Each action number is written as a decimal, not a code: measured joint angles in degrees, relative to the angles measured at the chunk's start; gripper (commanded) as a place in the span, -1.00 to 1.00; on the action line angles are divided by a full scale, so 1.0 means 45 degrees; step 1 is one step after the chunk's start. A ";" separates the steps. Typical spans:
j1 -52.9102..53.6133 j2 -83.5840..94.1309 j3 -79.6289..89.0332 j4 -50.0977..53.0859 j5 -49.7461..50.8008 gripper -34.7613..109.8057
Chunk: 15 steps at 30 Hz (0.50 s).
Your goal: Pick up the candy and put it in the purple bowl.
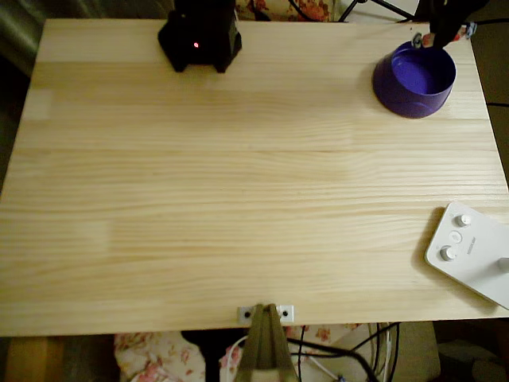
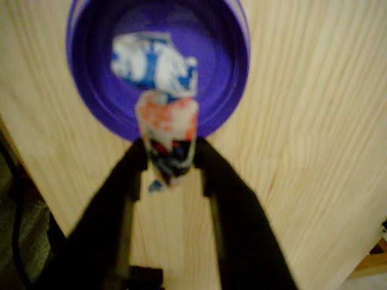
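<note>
The purple bowl [image 1: 407, 99] stands at the back right corner of the wooden table. My gripper [image 1: 436, 33] hovers over the bowl's far rim. In the wrist view my gripper [image 2: 171, 156] is shut on the candy [image 2: 167, 118]. Its two black fingers [image 2: 130, 172] pinch the candy's lower end. The red, blue and orange wrapper and its pale twisted end stick out over the purple bowl [image 2: 227, 72]. The candy hangs above the bowl's far rim and inside, apart from the bowl's bottom.
The arm's black base [image 1: 199, 36] sits at the back of the table, left of centre. A white device with round knobs [image 1: 471, 251] lies at the front right edge. A metal clamp [image 1: 266, 313] grips the front edge.
</note>
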 measured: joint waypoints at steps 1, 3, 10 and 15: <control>0.0059 -0.0020 -0.0020 0.0000 0.0000 -0.40; 0.0254 -0.0020 -0.0020 0.0000 0.0000 -0.38; 0.0195 -0.0039 -0.0020 0.0000 0.0000 -0.36; 0.0254 -0.0039 -0.0020 0.0020 0.0117 -0.34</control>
